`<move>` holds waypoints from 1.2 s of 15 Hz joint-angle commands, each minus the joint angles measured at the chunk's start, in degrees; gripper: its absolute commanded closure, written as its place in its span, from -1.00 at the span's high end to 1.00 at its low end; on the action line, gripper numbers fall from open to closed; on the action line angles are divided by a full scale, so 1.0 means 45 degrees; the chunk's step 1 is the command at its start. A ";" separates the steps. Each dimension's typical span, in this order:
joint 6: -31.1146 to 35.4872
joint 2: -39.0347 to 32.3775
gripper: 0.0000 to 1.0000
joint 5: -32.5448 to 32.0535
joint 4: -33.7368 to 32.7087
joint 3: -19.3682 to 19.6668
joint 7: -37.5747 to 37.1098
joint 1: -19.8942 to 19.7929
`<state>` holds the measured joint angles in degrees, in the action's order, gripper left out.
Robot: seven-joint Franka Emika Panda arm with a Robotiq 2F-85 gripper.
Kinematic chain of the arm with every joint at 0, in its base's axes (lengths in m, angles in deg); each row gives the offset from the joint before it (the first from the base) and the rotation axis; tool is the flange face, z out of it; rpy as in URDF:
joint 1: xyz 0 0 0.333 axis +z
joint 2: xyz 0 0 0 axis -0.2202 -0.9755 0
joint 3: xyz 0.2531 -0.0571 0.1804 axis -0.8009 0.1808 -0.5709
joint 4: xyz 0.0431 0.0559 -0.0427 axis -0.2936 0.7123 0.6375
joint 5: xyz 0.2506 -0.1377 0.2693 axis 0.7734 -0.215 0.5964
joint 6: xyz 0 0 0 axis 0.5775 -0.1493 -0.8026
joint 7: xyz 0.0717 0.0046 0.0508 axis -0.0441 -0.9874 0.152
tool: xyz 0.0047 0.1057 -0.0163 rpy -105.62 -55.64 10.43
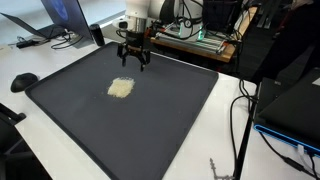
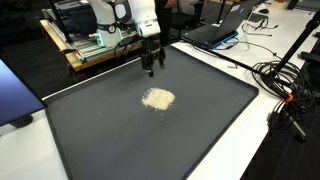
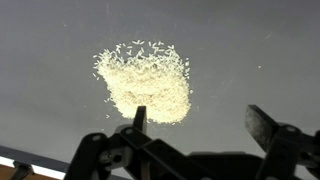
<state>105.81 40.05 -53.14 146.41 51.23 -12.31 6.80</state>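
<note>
- Item: rice pile (image 3: 145, 82), a pale, flat heap of loose grains lying on the dark mat (image 3: 250, 50), a little toward the far side of its middle in both exterior views.
- Gripper (image 3: 200, 120): fingers spread wide, holding nothing. It hangs above the mat, clear of the heap.
- Wrist view only: single grains can be told apart. The top edge of the heap is ragged, and a few stray grains lie off to its left. One fingertip (image 3: 139, 115) stands just below the heap's lower edge, while the other is well to the right over bare mat.
- Exterior views only: the gripper (image 1: 133, 66) is between the rice pile (image 1: 121, 88) and the mat's far edge. The mat (image 1: 170, 120) rests on a white table (image 1: 240, 150), with a laptop (image 1: 60, 15) beyond it. Another exterior view adds cables (image 2: 285, 80) beside the mat (image 2: 120, 140).
- Orientation: the heap is a blunt patch with no clear pointing end. In the wrist view its long axis runs slantwise, upper left to lower right. In an exterior view, the rice pile (image 2: 158, 98) looks nearly round below the gripper (image 2: 152, 72).
</note>
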 commanded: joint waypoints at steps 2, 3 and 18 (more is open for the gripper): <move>-0.3942 0.1011 1.00 0.1048 -0.0792 -0.0938 0.0665 -0.0015; -0.4861 0.1187 1.00 0.0963 -0.1084 -0.0718 0.0393 0.0311; -1.3987 -0.1184 1.00 -0.1399 -0.7887 -0.0441 -0.3943 0.2935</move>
<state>47.66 40.04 -57.21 118.58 48.48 -27.23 18.42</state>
